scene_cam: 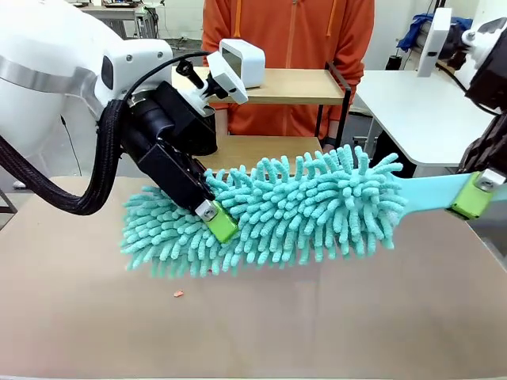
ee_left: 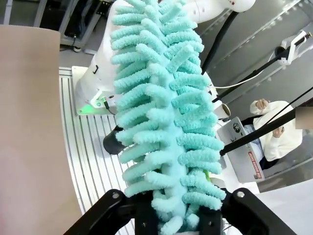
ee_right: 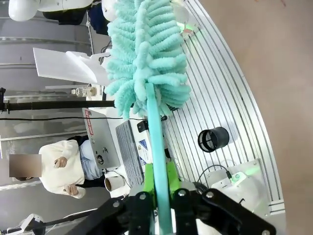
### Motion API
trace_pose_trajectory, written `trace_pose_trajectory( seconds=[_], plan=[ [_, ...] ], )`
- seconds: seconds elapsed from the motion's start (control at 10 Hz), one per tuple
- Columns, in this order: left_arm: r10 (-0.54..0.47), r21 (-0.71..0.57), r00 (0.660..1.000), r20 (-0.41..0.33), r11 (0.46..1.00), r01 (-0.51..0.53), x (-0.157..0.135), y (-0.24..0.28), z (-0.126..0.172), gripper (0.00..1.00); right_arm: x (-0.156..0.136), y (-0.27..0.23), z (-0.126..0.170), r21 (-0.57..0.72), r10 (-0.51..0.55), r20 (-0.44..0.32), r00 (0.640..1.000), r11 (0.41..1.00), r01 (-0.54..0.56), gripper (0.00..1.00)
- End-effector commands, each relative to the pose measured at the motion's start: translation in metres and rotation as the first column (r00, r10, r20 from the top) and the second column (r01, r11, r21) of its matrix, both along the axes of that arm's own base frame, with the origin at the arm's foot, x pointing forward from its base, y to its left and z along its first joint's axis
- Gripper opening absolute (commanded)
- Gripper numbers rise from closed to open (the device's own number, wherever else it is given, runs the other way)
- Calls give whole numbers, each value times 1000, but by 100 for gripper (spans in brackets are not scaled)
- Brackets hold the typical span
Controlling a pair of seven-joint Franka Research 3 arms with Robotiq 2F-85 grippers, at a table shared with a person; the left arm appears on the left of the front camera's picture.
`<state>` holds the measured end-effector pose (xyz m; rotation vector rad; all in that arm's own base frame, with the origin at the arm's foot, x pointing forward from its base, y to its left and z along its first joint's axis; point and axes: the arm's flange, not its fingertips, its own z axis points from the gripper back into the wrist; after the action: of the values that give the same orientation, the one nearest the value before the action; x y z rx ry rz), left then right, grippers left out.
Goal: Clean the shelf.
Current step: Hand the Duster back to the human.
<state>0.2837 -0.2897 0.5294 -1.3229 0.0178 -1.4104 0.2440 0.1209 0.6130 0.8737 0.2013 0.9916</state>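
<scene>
A teal fluffy duster (scene_cam: 309, 210) hangs level above the brown table, in front of the shelf (scene_cam: 293, 85). My left gripper (scene_cam: 215, 220) is shut on the left part of its fluffy head, green pad showing among the strands. My right gripper (scene_cam: 475, 194) is shut on the flat teal handle at the right. In the left wrist view the duster head (ee_left: 161, 107) rises from between the fingers of my left gripper (ee_left: 173, 220). In the right wrist view the handle (ee_right: 156, 142) runs up from my right gripper (ee_right: 164, 205) to the head. The shelf's lower board is partly hidden behind the duster.
A white device (scene_cam: 242, 62) stands on the shelf's top board. A person in an orange jacket (scene_cam: 293, 32) stands behind the shelf. A small orange crumb (scene_cam: 178, 294) lies on the brown table (scene_cam: 317, 324). A white table (scene_cam: 412, 103) is at the far right.
</scene>
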Motion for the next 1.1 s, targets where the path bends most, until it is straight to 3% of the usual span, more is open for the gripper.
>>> trace_pose_trajectory(
  seconds=[0.0,0.4,0.7,0.8,1.0],
  plan=[
    [-7,-25,1000,19,1000,7,-2,1,-4,0,1,-1,-1,38,-7,-8,1000,999,7,12],
    [-2,-25,1000,24,1000,2,0,3,-4,0,1,1,-3,31,8,-11,1000,999,-8,12],
    [-8,-7,1000,26,1000,9,0,4,-6,0,1,-7,-5,51,-15,-27,1000,999,16,95],
    [-8,-1,1000,23,1000,8,2,5,-7,0,2,-11,-5,74,-37,-35,999,996,40,100],
    [6,17,1000,27,1000,-7,3,7,-14,0,11,-24,-2,229,-264,-132,955,930,289,100]
  ],
)
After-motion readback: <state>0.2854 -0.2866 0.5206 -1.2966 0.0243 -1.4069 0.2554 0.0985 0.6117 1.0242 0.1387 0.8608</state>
